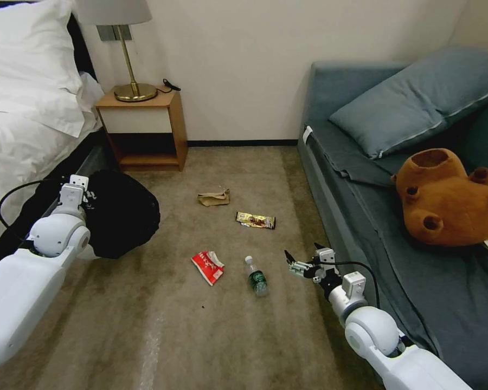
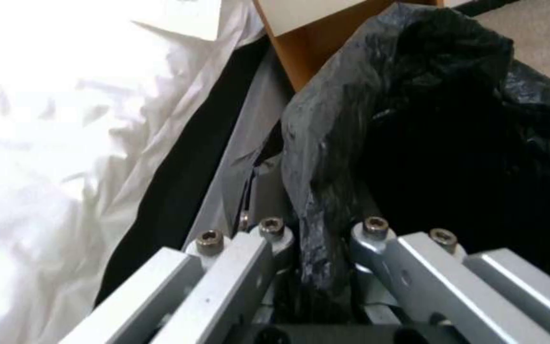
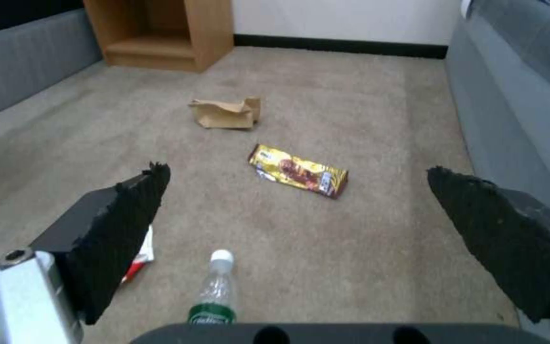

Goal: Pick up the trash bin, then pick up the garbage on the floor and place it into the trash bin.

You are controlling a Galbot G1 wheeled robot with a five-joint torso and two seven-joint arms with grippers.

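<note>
We see a black bag (image 1: 122,214) on the bin, a red-and-white packet (image 1: 207,266), a clear bottle (image 1: 256,276) with green label, a gold-brown wrapper (image 1: 255,220), a brown paper bag (image 1: 213,197), the last four on beige carpet (image 1: 200,325).

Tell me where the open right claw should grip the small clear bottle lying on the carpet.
Grip the small clear plastic bottle with the green label across its labelled middle, coming straight down from above. It lies on its side on the beige carpet, white cap pointing away, so the open right claw should straddle its width; the round body may roll.
</note>
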